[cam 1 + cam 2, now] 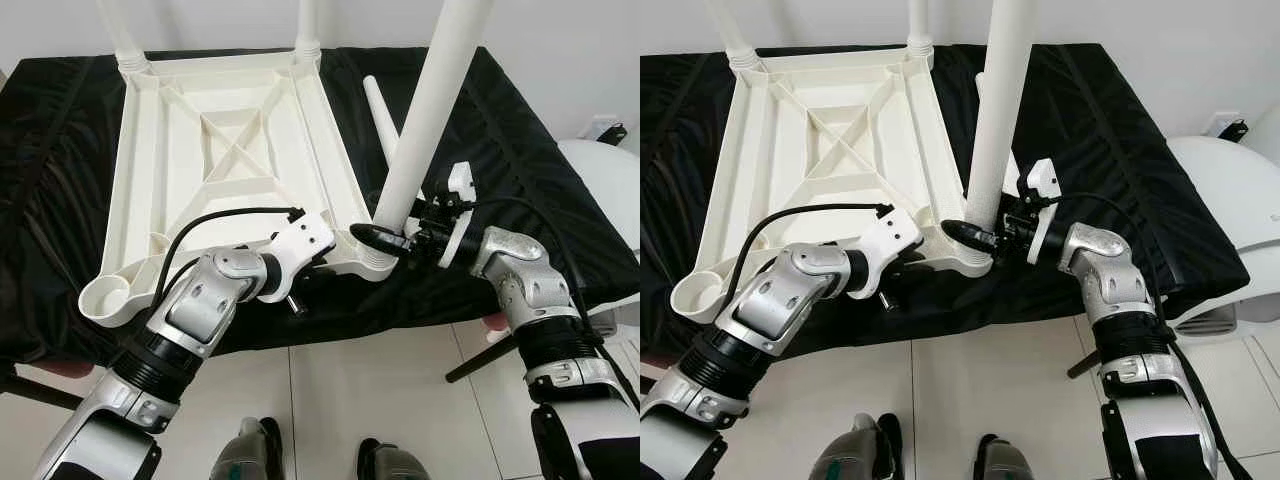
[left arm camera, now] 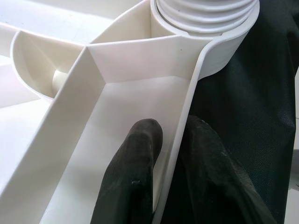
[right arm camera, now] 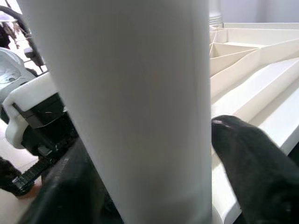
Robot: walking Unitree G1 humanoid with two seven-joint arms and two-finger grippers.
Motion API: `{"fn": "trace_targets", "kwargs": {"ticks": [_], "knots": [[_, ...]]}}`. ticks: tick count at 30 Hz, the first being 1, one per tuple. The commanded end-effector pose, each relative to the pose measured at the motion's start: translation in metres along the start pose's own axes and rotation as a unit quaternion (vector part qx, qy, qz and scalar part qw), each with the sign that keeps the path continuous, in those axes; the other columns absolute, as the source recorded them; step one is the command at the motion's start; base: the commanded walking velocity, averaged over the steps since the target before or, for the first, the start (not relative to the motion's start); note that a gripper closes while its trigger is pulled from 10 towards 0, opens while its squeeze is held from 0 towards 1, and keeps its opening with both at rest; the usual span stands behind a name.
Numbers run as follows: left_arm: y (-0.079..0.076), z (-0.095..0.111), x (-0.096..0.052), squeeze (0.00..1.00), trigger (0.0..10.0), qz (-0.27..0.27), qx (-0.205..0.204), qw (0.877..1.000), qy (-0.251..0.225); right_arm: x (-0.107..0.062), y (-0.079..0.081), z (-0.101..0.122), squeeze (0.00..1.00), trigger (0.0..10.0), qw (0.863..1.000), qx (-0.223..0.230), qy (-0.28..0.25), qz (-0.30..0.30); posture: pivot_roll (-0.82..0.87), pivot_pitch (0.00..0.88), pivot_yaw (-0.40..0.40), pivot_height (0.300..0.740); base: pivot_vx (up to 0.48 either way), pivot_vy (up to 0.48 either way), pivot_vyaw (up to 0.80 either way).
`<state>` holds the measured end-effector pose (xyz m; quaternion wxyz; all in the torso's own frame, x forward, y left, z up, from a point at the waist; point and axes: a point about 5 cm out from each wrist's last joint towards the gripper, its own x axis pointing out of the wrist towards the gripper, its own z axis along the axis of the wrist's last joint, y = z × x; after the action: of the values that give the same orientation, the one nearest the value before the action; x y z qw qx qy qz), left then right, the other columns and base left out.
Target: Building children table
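At the near edge of the black-draped counter (image 1: 520,130) my left claw (image 2: 163,186) pinches the rim of the upturned white tabletop (image 1: 215,150), 1 finger inside the wall and 1 outside. Just beside it my right claw (image 1: 385,238) is closed round the base of the white leg (image 1: 425,110) standing in the near right corner socket. Another loose leg (image 1: 380,110) lies on the cloth behind it. At the far edge, 2 legs (image 1: 120,35) stand upright in the tabletop's far corners.
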<state>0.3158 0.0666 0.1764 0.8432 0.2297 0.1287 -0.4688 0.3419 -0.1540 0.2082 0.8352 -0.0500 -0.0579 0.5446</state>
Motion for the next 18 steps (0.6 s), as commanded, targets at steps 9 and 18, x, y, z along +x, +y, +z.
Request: {"fn": "trace_targets", "kwargs": {"ticks": [9, 18], "knots": [[0.0004, 0.0125, -0.0008, 0.00, 10.0, -0.002, 0.013, 1.000, -0.024, -0.0064, -0.0018, 0.0006, 0.00, 0.0, 1.000, -0.003, 0.000, 0.005, -0.05, 0.159, 0.029, 0.740, 0.000, 0.000, 0.00], [0.0002, 0.0130, -0.0002, 0.00, 10.0, -0.002, 0.012, 1.000, -0.025, -0.0074, 0.0048, -0.0019, 0.00, 10.0, 1.000, -0.002, 0.000, 0.001, -0.05, 0.159, 0.027, 0.740, 0.000, 0.000, 0.00]]}}
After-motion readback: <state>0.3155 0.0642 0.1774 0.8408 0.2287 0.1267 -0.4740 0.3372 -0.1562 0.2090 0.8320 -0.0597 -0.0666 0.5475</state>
